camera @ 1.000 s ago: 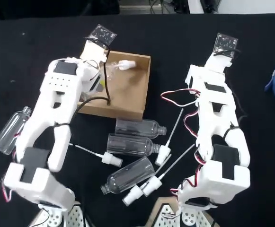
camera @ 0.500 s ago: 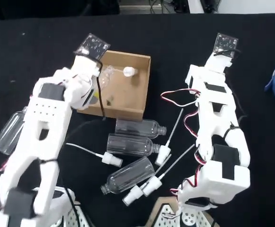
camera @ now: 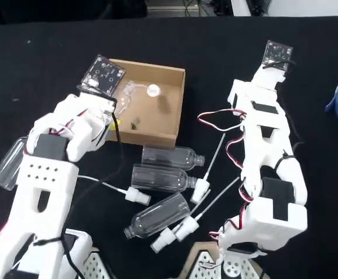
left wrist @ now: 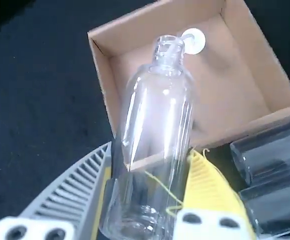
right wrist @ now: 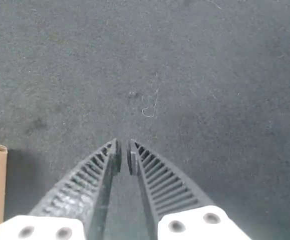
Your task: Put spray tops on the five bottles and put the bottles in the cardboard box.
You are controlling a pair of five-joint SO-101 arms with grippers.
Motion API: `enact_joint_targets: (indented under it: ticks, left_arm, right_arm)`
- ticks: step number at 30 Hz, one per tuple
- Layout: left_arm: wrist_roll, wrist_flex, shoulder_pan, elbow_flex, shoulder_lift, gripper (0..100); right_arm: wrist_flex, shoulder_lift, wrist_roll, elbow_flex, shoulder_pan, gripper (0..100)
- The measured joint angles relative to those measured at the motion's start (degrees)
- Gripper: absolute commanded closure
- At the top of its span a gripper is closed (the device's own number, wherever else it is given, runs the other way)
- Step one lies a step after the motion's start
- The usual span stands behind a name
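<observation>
The wide table (camera: 52,46) was covered with soft black cloth. Two white plastic robot arms stood at its near edge, the left arm (camera: 41,192) and the right arm (camera: 267,151). Thin red and black wires looped off them.

An open, square, brown cardboard box (camera: 157,138) sat toward the far edge, left of the middle. Its walls were plain and flat.

The left gripper (left wrist: 152,165) had one grey ribbed finger and one yellow finger. They were clamped on the sides of a clear, round plastic held bottle (left wrist: 157,125). Its neck had screw rings and pointed over the inside of the box. A small, round white top (left wrist: 193,41) showed in the box just past the neck. I could not tell if it was joined to the bottle.

The right gripper (right wrist: 123,150) hung over bare cloth toward the far right corner. Its grey ribbed jaws were almost together, with a thin gap, and held nothing.

Three clear bottles lay on their sides between the box and the near edge: the far bottle (camera: 169,156), the middle bottle (camera: 160,177) and the near bottle (camera: 157,215). Another clear edge bottle (camera: 9,163) lay by the left edge, partly hidden by the left arm.

Loose white spray tops (camera: 137,196) with long thin tubes lay around the three bottles.
</observation>
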Motion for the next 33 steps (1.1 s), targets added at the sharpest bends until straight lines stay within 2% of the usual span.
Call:
enact_joint_targets:
  ticks: [6,13,19,27,33]
  left_arm:
    - [2.1,-0.3,-1.2,1.1,-7.6,97]
    - [2.1,-0.4,-6.2,10.7,-19.2,97]
    - [2.5,-0.4,-7.7,17.8,-34.9,97]
    - [12.0,-0.4,-7.9,21.8,-53.9,97]
    - [13.5,-1.7,-7.9,25.1,-59.4,97]
  right_arm:
    - [0.0,0.0,0.0,0.0,0.0,98.4]
    - [0.0,0.0,0.0,0.0,0.0,98.4]
    - [0.0,0.0,0.0,0.0,0.0,98.4]
    - [0.0,0.0,0.0,0.0,0.0,98.4]
    - [1.3,0.0,0.0,-0.3,0.0,98.4]
